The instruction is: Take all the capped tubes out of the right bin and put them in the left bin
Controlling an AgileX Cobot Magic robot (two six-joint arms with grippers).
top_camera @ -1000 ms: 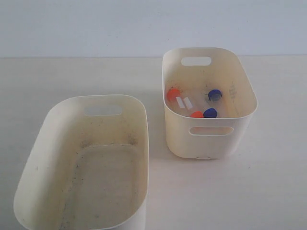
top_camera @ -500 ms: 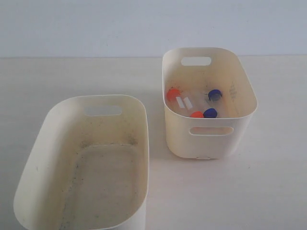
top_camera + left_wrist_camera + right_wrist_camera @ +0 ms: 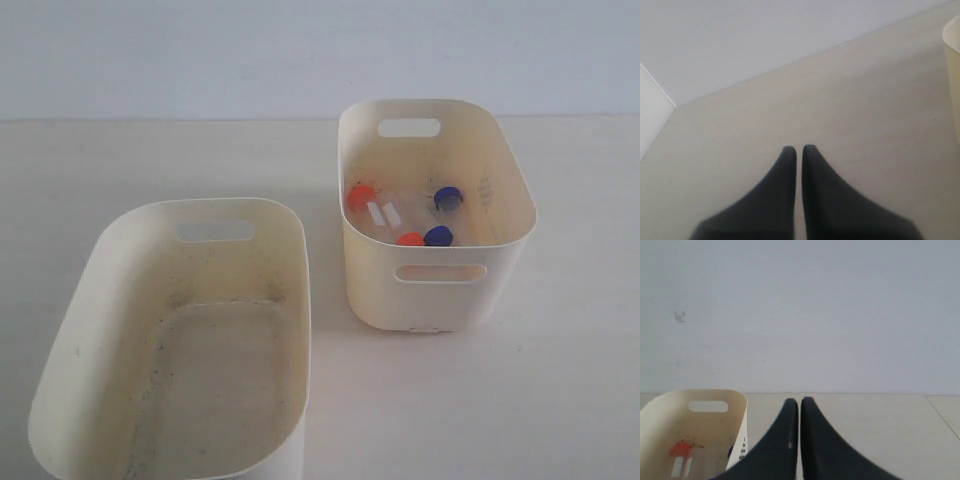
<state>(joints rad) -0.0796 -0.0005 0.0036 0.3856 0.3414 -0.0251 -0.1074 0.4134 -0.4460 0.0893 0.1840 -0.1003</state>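
Observation:
The right bin (image 3: pixel 440 292) holds the capped tubes: an orange-capped one (image 3: pixel 361 197) at its left, a second orange cap (image 3: pixel 410 239) near the front wall, and two blue caps (image 3: pixel 448 196) (image 3: pixel 438 236). The left bin (image 3: pixel 120 260), speckled on its floor, has nothing in it. Neither gripper shows in the exterior view. My left gripper (image 3: pixel 798 148) is shut over bare table, holding nothing. My right gripper (image 3: pixel 799 400) is shut and holding nothing, beside the right bin (image 3: pixel 737 405), where an orange-capped tube (image 3: pixel 681 452) shows.
The pale table (image 3: pixel 560 400) runs around both bins. A grey wall (image 3: pixel 300 50) stands behind. A bin's edge (image 3: pixel 952 75) shows at the side of the left wrist view.

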